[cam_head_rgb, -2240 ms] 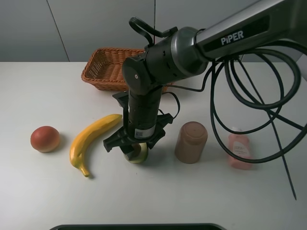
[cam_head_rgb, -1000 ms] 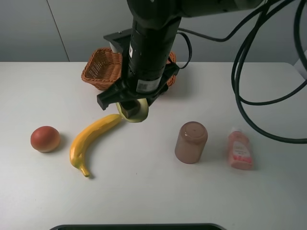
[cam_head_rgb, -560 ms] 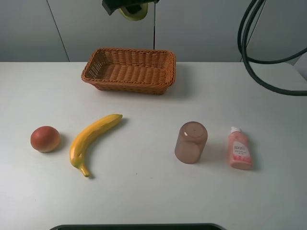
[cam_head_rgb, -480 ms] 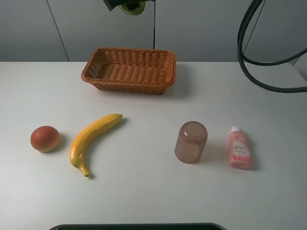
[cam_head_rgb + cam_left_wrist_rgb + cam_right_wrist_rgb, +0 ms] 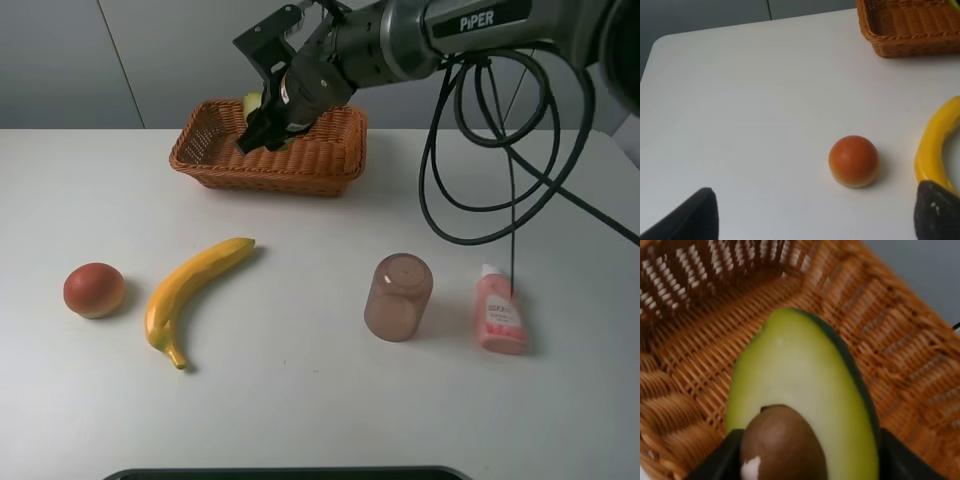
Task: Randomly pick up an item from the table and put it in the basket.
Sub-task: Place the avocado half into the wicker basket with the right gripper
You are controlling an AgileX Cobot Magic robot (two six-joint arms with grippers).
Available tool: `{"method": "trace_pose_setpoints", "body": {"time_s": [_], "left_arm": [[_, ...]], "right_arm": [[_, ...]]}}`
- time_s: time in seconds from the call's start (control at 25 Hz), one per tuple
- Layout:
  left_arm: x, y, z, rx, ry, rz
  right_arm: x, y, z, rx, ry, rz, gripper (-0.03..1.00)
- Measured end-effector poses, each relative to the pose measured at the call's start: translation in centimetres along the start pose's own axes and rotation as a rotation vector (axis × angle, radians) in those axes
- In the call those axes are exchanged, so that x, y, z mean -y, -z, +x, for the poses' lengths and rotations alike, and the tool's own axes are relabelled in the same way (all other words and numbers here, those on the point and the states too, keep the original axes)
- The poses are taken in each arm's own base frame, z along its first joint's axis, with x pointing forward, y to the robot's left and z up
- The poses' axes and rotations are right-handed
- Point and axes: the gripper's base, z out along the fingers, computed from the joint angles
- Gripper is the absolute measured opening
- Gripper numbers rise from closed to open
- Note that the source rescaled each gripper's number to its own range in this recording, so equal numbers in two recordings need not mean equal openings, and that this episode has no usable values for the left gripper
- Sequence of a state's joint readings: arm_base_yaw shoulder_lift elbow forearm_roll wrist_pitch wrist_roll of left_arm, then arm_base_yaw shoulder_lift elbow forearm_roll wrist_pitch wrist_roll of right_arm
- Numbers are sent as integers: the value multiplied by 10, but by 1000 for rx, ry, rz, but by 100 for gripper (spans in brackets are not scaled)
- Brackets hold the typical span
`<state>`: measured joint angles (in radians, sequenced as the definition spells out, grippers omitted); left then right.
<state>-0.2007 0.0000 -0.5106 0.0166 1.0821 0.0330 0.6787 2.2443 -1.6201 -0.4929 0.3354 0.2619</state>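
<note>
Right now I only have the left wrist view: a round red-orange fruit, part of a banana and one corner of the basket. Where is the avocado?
Observer: The halved avocado is held in the right end effector, inside the rim of the basket.
Operator: Gripped, or lying loose?
Observer: Gripped. In the right wrist view dark fingers flank its pit end, with the wicker floor behind it. I cannot tell whether it touches the floor.
Operator: Anything else out of my sight?
Observer: A brown cup and a pink bottle sit on the right side of the table.
</note>
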Motion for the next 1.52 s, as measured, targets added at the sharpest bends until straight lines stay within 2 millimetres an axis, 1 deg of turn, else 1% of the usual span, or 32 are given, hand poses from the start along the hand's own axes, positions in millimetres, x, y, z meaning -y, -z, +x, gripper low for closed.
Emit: {"method": "trace_pose_setpoints", "body": {"time_s": [0.12,0.64,0.68,0.72,0.76,0.8,0.84,0.88,0.92,1.0,1.32,1.44,1.52], "left_arm": [[0,0,0,0,0,0],[0,0,0,0,0,0],[0,0,0,0,0,0],[0,0,0,0,0,0],[0,0,0,0,0,0],[0,0,0,0,0,0],[0,0,0,0,0,0],[0,0,0,0,0,0],[0,0,0,0,0,0],[0,0,0,0,0,0],[0,0,0,0,0,0],[0,0,0,0,0,0],[0,0,0,0,0,0]], "right_arm": [[-3,-9,7,-20,3,-5,0],[-3,-9,4,-1,11,-5,0],[-3,-9,4,1,11,-6,2],[-3,-9,4,3,11,-6,16],[-3,-9,4,5,11,-7,35],[-3,-9,3,11,11,-9,61],[-3,-9,3,15,11,-10,82],[-3,-9,3,16,11,-10,92],[-3,-9,3,16,11,-10,96],[-3,-9,2,17,11,-10,99],[-3,-8,2,14,8,-8,100],[-1,-8,4,-25,7,7,100],[3,-1,1,-47,12,25,100]]}}
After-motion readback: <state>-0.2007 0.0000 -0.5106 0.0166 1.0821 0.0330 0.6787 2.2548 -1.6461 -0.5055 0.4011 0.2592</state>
